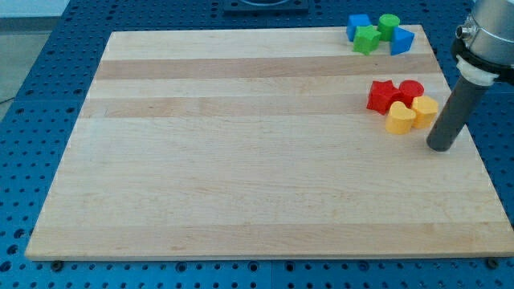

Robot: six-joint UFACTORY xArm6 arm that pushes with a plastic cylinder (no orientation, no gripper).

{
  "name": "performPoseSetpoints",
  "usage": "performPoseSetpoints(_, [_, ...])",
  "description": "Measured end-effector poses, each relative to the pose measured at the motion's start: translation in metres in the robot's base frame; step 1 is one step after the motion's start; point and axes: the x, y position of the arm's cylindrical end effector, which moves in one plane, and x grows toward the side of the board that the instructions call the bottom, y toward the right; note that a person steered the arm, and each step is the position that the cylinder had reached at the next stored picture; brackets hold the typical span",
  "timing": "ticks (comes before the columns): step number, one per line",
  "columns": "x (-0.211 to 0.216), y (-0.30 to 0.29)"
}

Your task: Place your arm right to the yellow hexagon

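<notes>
The wooden board [257, 160] fills most of the view. My rod [452, 112] stands near its right edge, ending in a bare tip [440, 148] with no jaws to open or close. The yellow hexagon [425, 108] sits just left of the rod, slightly above my tip, near but apparently not touching. Beside it lie a yellow heart-like block [400, 118], a red star [382, 95] and a red cylinder [410, 91]. At the top right cluster a blue cube [358, 26], green star [368, 39], green cylinder [389, 25] and blue block [401, 40]

Straight dark grey rod [454, 112], matte cylinder, white collar above, grey rounded arm housing [490, 32]
</notes>
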Motion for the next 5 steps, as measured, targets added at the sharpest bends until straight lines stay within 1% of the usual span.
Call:
performPoseSetpoints(1, [0.000,0.000])
performPoseSetpoints(2, [0.010,0.017])
performPoseSetpoints(3, [0.018,0.074])
performPoseSetpoints(4, [0.017,0.102])
performPoseSetpoints(5, [-0.001,0.102])
